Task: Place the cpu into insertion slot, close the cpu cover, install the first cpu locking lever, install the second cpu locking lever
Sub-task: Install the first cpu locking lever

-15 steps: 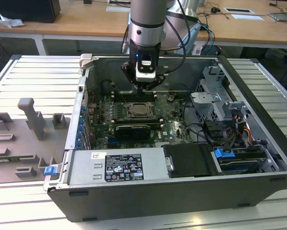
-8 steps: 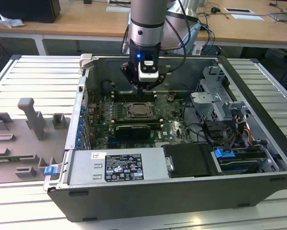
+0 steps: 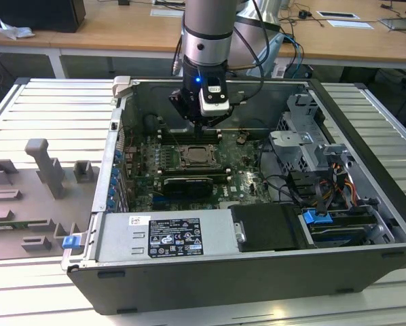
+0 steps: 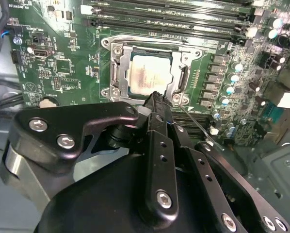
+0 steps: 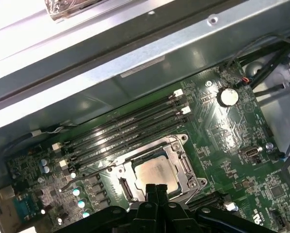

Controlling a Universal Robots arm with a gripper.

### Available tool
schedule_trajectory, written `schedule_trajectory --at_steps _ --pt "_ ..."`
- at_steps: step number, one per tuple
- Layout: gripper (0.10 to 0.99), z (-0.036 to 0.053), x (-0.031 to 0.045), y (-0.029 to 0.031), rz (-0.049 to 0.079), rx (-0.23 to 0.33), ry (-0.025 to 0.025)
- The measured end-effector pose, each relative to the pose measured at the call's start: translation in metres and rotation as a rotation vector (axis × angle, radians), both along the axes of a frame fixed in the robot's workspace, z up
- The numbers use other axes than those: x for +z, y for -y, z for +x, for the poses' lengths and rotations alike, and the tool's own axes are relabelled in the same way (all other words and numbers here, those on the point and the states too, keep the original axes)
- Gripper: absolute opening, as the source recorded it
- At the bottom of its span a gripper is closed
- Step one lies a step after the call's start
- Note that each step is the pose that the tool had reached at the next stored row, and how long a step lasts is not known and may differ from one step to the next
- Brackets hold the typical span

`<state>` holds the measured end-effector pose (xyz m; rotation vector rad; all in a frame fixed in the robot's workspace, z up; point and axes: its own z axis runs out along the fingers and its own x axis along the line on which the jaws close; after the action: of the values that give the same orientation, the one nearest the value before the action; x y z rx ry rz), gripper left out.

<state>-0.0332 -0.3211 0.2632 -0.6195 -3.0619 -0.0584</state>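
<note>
Second wrist view: black fingers [image 4: 158,109] pinched together, empty, near pale cpu [image 4: 150,73] under silvery cover [image 4: 118,73].

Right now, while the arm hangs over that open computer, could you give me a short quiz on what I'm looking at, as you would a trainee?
1. True or false: the cpu sits on the motherboard, framed by the cpu cover.
2. Pick one: the tips of the pincer are nearest to A) the edge of the cpu cover, B) a keyboard, C) a cooling fan.
3. Fill in: the motherboard is ___ in colour.

Key: 1 true; 2 A; 3 green.
</note>
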Motion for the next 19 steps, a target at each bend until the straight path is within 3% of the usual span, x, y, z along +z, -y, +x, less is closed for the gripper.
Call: schedule_trajectory --at_steps 19 --pt "0.106 0.0000 0.0000 0.0000 0.000 0.115 0.0000"
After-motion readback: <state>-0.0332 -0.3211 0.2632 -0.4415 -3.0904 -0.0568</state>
